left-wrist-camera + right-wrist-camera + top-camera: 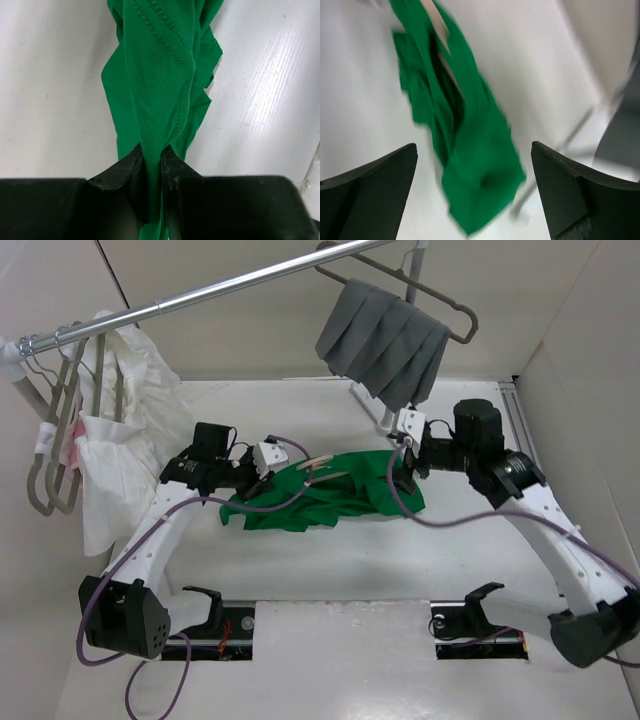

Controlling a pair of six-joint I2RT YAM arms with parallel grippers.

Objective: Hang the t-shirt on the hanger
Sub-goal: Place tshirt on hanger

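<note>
White table (330, 570) carries the t-shirt (330, 502), bunched with its long axis running left to right between your arms, the hanger (318, 460) showing at its far edge; your left gripper (153, 147) pinches its left end, while your right gripper (474, 150) hangs spread high over its right end.

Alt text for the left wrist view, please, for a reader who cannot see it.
The left end effector is shut on a bunched fold of the bright green cotton t-shirt, pinched between its two black fingers. The rest of the cloth stretches ahead over the white table.
</note>
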